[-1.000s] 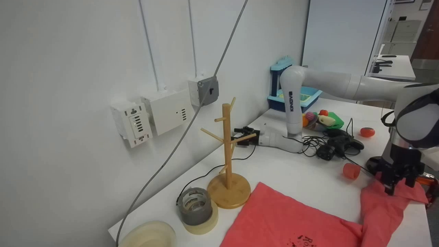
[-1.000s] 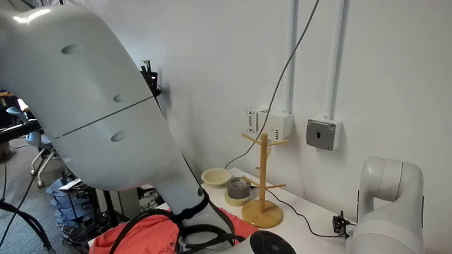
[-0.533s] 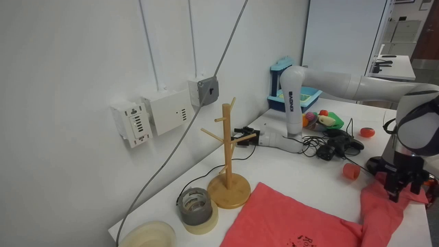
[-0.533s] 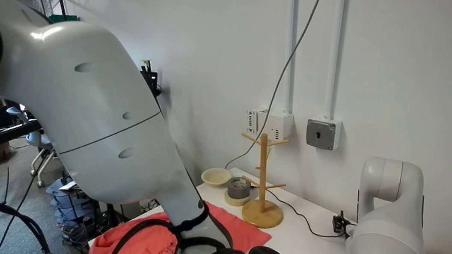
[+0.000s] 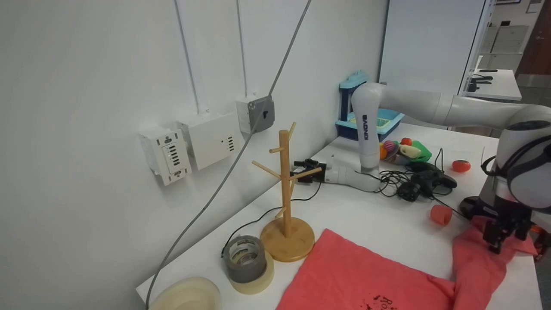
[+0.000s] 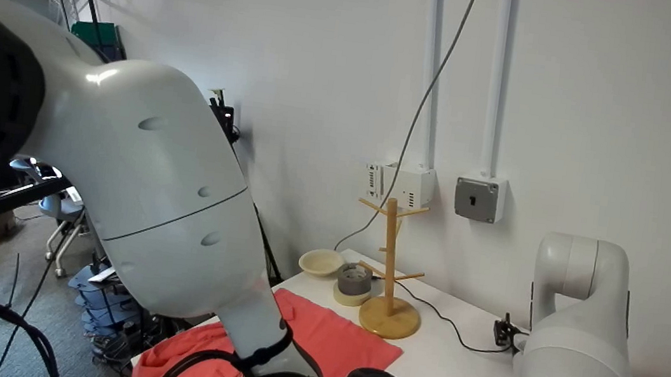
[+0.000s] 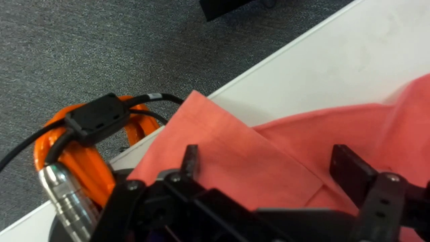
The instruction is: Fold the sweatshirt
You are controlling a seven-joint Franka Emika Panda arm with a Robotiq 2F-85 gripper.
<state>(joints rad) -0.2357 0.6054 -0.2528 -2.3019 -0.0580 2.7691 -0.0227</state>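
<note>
The coral-red sweatshirt (image 5: 366, 275) lies on the white table, its body spread flat with dark print on it. A narrower part bunches and doubles over near the table edge, filling much of the wrist view, where this sweatshirt (image 7: 208, 124) shows a folded corner at the edge. My gripper (image 7: 268, 161) is open, its fingers wide apart over that narrow part with no cloth pinched. In an exterior view the gripper (image 5: 508, 242) hangs low there; contact with the fabric cannot be told. My arm (image 6: 181, 195) hides part of the sweatshirt (image 6: 349, 337) and the gripper in an exterior view.
A wooden peg stand (image 5: 287, 241), tape rolls (image 5: 245, 262) and a pale bowl (image 5: 189, 295) stand beside the sweatshirt. Close to my gripper are a red cup (image 5: 441, 215) and a coiled orange cable (image 7: 87, 171) at the edge. A Kinova arm (image 5: 366, 125) rests farther back.
My gripper has shifted slightly right and down over the narrow part, staying open. The upper arm has swung down and right, uncovering more cloth. The sweatshirt has not moved.
</note>
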